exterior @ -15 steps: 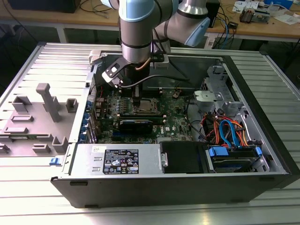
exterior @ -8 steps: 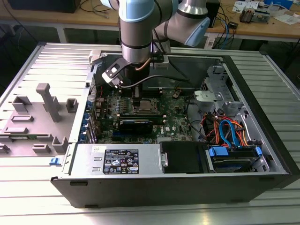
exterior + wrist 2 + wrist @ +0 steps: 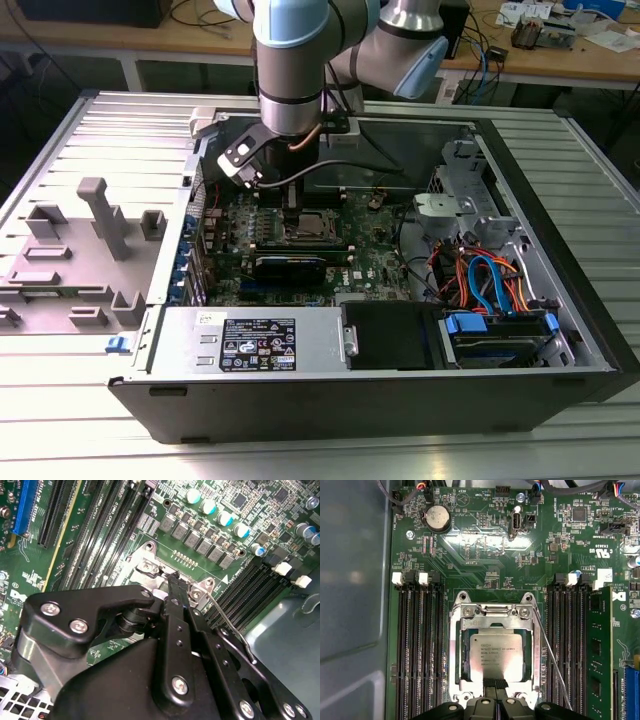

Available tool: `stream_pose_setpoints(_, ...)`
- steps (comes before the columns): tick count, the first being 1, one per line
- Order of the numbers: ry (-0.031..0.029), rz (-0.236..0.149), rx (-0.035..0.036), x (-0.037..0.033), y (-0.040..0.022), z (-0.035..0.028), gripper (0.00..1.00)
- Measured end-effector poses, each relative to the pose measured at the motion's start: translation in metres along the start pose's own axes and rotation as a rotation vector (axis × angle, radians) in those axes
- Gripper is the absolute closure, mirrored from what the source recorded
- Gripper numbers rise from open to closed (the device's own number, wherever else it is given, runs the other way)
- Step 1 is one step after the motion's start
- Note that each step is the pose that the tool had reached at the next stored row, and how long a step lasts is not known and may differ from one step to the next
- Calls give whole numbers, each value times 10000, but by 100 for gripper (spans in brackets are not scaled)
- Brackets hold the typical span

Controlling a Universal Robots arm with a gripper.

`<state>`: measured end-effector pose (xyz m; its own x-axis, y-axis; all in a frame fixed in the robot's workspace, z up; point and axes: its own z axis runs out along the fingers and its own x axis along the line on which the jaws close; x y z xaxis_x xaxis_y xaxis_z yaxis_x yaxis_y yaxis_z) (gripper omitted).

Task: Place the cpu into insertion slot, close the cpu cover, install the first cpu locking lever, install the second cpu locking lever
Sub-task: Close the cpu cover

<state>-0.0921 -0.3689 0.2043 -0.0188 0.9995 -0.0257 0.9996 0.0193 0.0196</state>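
1. We see the cpu (image 3: 496, 652) lying flat in the slot (image 3: 466, 666), its grey top showing through the cover's cut-out.
2. The cover (image 3: 454, 650) lies folded down over the cpu, framing it on all sides.
3. The gripper (image 3: 495, 684) meets the cover's edge at the middle of one side. Its jaws look pressed together with nothing between them. In the second wrist view the fingertips (image 3: 174, 587) reach down to the same edge.
4. A wire lever (image 3: 552, 652) runs from one cover corner, slanting away over the neighbouring memory slots (image 3: 567, 645).
5. More memory slots (image 3: 417, 645) flank the other side, all on the green motherboard (image 3: 485, 545).
6. In the exterior view the arm (image 3: 290, 60) stands over the board inside the open case (image 3: 560, 300).
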Motion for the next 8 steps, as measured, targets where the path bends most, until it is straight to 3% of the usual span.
stream_pose_setpoints(2, 24, 2, -15, 3, 2, -19, 89)
stream_pose_setpoints(6, -2, 0, 1, -3, 3, -129, 89)
stream_pose_setpoints(8, -12, -1, 0, -4, 3, -153, 89)
